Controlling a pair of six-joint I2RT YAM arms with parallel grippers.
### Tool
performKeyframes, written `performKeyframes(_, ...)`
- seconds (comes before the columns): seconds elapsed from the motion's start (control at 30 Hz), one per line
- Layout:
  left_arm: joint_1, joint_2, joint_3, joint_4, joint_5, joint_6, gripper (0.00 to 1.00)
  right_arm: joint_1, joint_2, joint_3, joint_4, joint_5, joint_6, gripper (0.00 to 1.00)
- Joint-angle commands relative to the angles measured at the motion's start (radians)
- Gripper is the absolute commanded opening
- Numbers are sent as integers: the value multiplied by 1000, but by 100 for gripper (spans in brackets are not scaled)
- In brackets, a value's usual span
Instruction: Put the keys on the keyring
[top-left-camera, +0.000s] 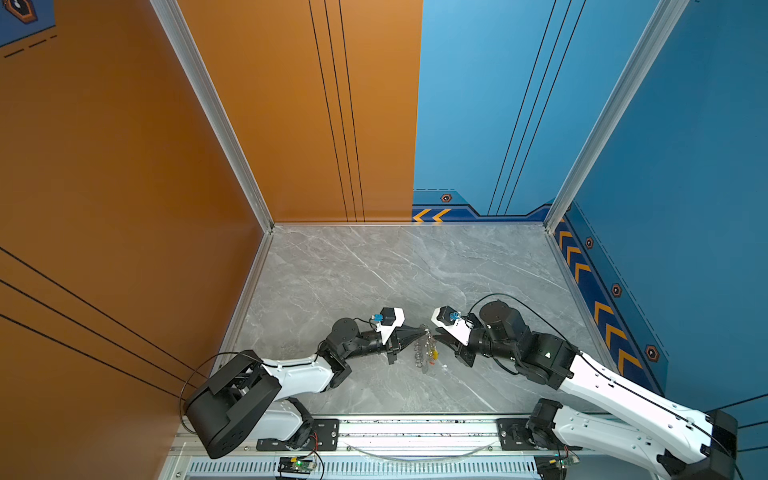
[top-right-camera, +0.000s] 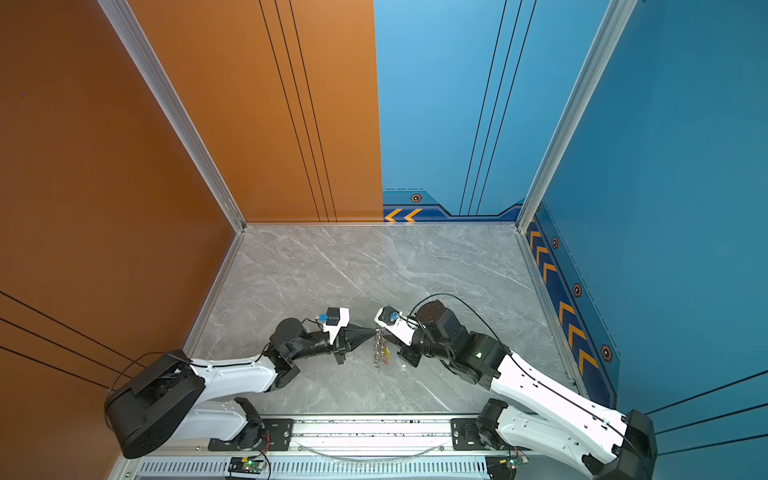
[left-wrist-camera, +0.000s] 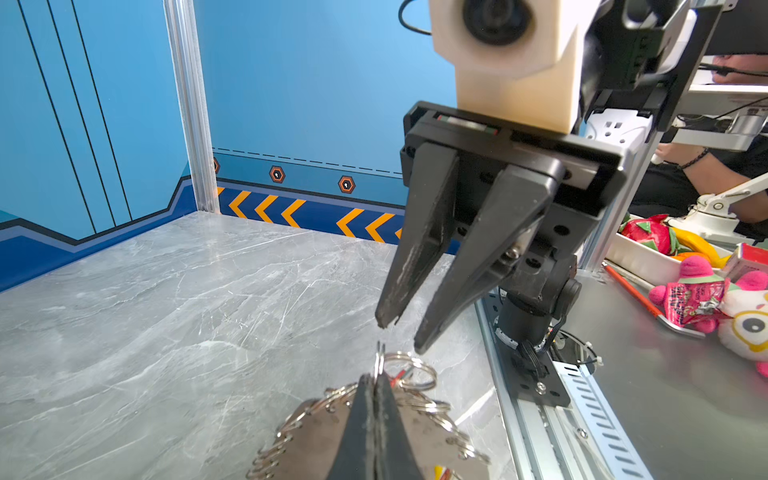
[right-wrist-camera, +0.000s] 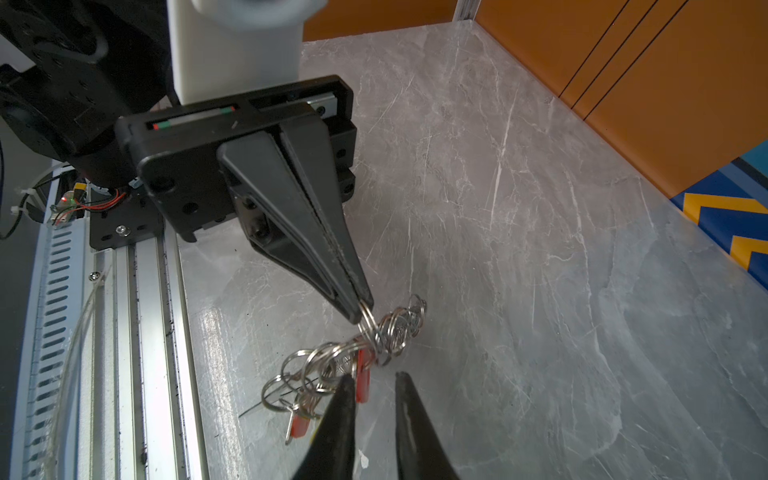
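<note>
Above the desk: left hand pinches the hanging ring chain by one ring; right hand parted, empty. Risk: thin ring slips, chain and red-tagged key drop.

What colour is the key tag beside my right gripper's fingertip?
Red key tag; right wrist view shows it best.

CLEARANCE: tabletop is lying open from 9 through 12 to 3 o'clock | OBSTRUCTION: ring chain is hanging at 6 o'clock between left gripper and right gripper
</note>
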Motion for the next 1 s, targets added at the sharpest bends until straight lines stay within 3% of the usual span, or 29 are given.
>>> performKeyframes(0.0, 11, 2, -7, 90, 4, -19, 0, 13, -28, -16, 50, 0, 27, 21)
performKeyframes(0.37, 9, -5, 2, 42, -44, 2, 0, 144, -18, -56, 156, 218, 58, 28)
performKeyframes(0.57, 9, -9, -1, 42, -45, 0, 0, 156, 23, -36, 129, 302, 45, 25)
performKeyframes(0.83, 8, -13, -2, 41, -59, -4, 0, 166, 43, -23, 100, 294, 28, 9)
performKeyframes(0.97, 5, -12, 4, 42, -105, -20, 0, 198, 58, -27, 78, 343, -9, 3)
